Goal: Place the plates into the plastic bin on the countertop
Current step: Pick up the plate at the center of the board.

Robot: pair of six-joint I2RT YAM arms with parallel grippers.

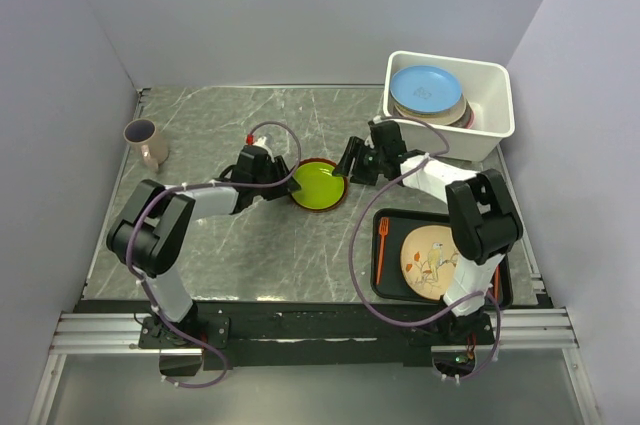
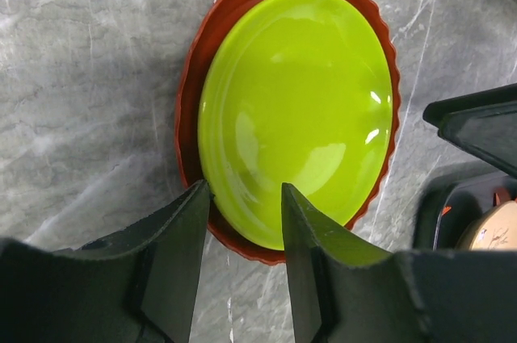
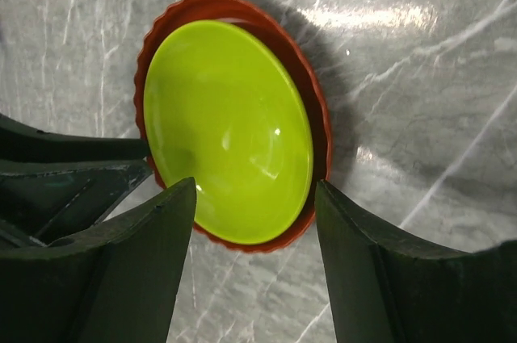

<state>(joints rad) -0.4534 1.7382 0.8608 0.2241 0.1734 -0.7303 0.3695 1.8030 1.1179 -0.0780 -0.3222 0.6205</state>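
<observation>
I have the yellow-green plate flanked: left gripper nearer, at its rim, part-open, seemingly empty; right gripper opposite, part-open, holding nothing.

no legible text, no labels, no numbers

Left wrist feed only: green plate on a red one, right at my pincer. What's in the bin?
Observer: The bin holds stacked plates, with a blue plate on top.
Operator: Right arm state?
Observer: The right pincer is open, facing the green plate from the bin side.
Operator: Anything else loose on the counter?
Observer: A cup stands by the left edge, well clear of both arms.
</observation>
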